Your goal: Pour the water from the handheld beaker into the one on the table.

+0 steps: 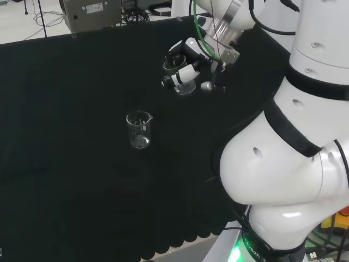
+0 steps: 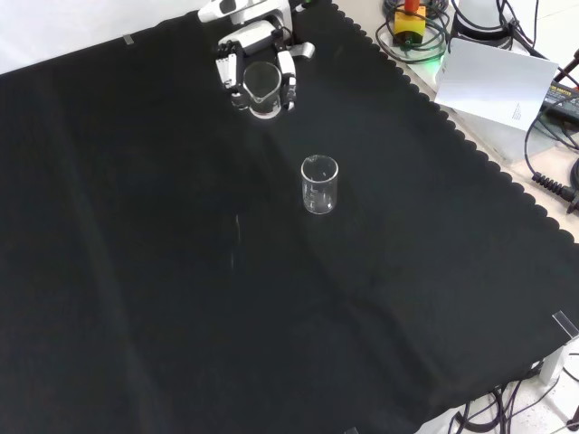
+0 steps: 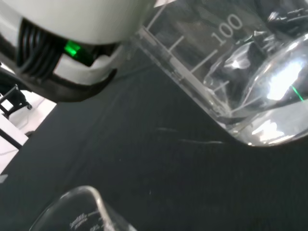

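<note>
My hand (image 1: 188,60) hangs above the cloth with its fingers curled round a clear glass beaker (image 1: 180,73), held tilted. In the front view the hand (image 2: 244,41) comes in at the top and the held beaker (image 2: 263,90) shows between its fingers (image 2: 288,74). A second clear beaker (image 1: 138,130) stands upright on the black cloth, below and left of the hand in the head view; in the front view this beaker (image 2: 319,185) is nearer the camera and to the right. Up close, the wrist view shows the held beaker's (image 3: 231,72) marked wall, with the standing beaker's rim (image 3: 82,211) below.
The black cloth (image 2: 163,271) covers the bench around both beakers. The arm's white links (image 1: 294,153) fill the head view's right. A white sheet (image 2: 493,81), cables and boxes lie past the cloth's scalloped edge at the front view's upper right. A grey box (image 1: 90,13) stands behind the bench.
</note>
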You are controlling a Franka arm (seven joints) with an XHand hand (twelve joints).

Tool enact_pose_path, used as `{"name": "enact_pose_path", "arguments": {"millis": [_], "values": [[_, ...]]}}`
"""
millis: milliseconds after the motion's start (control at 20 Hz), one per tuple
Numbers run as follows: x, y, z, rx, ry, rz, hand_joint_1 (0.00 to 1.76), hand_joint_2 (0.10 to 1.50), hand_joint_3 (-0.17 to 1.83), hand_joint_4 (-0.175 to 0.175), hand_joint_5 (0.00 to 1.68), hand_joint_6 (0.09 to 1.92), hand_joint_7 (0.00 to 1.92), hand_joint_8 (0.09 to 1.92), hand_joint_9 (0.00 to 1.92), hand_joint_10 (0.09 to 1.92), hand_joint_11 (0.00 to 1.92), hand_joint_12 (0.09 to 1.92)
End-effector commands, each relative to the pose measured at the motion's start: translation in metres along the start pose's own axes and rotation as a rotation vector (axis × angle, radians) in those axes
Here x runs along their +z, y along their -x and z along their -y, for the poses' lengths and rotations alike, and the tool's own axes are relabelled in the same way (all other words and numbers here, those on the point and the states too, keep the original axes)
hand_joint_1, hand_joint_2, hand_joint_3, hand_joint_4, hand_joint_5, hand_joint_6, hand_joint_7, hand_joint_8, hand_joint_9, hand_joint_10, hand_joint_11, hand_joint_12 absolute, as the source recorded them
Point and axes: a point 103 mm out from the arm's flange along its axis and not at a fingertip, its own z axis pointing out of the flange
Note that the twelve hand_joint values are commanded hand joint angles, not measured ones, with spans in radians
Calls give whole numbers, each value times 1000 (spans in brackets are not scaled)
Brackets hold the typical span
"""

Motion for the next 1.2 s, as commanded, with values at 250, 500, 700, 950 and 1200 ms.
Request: {"name": "enact_pose_path", "arguments": {"millis": [250,500,700,950,1200], "values": [[-4,-29,24,0,-68,131,1150,590,726,175,1363,545,1753,87,1823,87,1773,462],[2,-36,37,22,-112,186,1150,590,725,175,1365,542,1754,87,1823,87,1774,460],[10,-33,45,32,-164,215,1150,591,723,175,1366,540,1755,87,1824,87,1775,459],[18,-30,50,44,-223,248,1150,591,722,175,1367,537,1756,87,1825,87,1775,458],[27,-33,52,41,-266,279,1150,591,721,175,1368,535,1756,87,1827,87,1777,457]]}}
